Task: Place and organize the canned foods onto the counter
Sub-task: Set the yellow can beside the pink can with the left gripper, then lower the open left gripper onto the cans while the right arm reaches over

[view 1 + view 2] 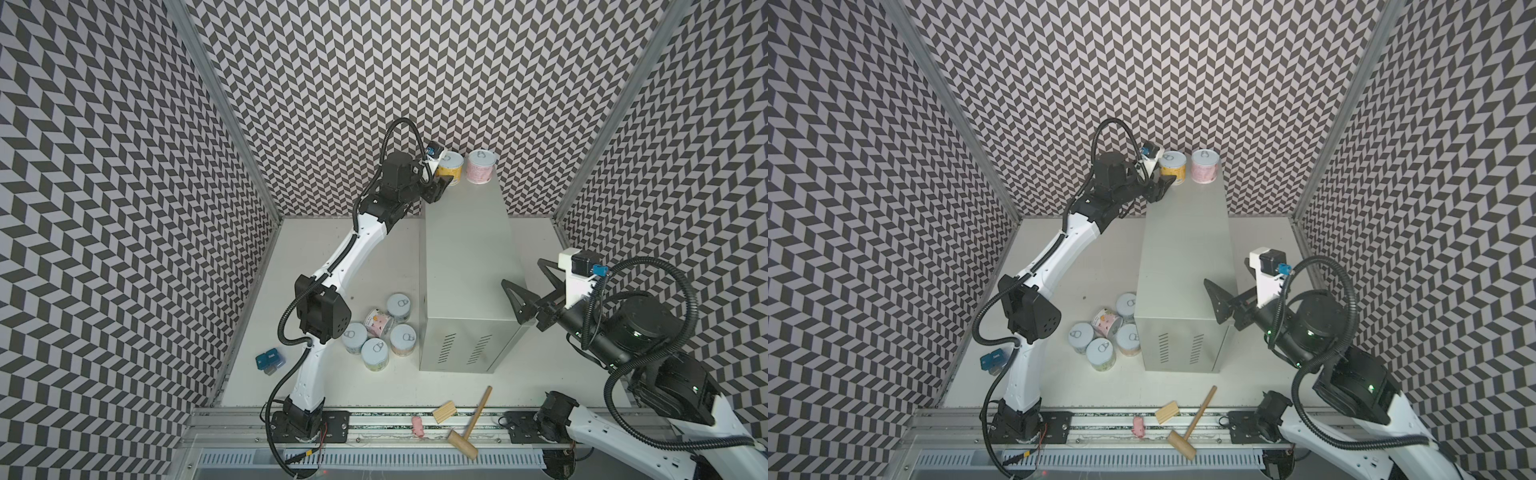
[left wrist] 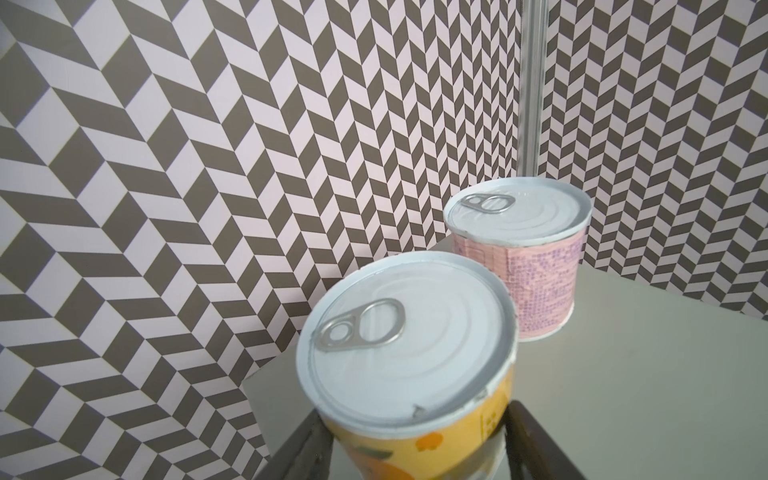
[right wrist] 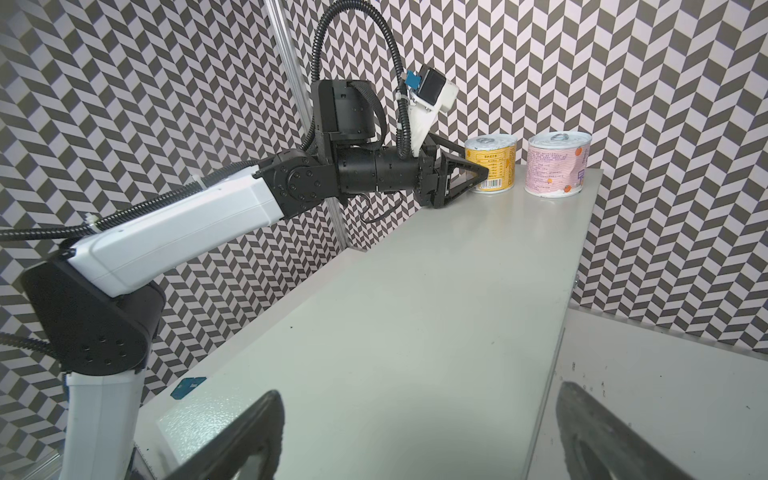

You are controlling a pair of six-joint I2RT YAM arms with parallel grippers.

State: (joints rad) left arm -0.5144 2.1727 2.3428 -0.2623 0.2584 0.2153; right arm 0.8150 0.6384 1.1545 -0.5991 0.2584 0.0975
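Seven cans in all, two arms, one cabinet [image 1: 465, 249] standing on the desk [image 1: 332, 257].

On the cabinet top are two cans, both upright at its far end. The yellow can [image 1: 450, 168] is on the left and the pink can [image 1: 481, 166] is just beside it on the right, with a narrow gap between them. Each shows one silver pull-tab lid.

On the desk are five cans, clustered just left of the cabinet's near end. Four of them stand upright: a far can [image 1: 399, 305], a left can [image 1: 354, 336], a can nearest the cabinet [image 1: 403, 337] and a near can [image 1: 375, 351]. In their midst is one tipped can [image 1: 378, 322], lying on its side.

My left tool [image 1: 444, 173] reaches over the cabinet's far left corner. Its two fingers [image 2: 309, 444] flank the yellow can low on its wall, close against both sides. Whether they press on it or merely bracket it, I cannot tell.

My right tool [image 1: 521, 272] hovers at the cabinet's near right edge. Its two fingers are spread wide with nothing between them.

At the near edge of the desk are one wooden mallet [image 1: 469, 424], one wooden block [image 1: 444, 411] and one small pink piece [image 1: 417, 427]. The pink piece is too small for me to identify. By the left wall lies a blue block [image 1: 269, 360], possibly two stacked; I cannot tell the number.
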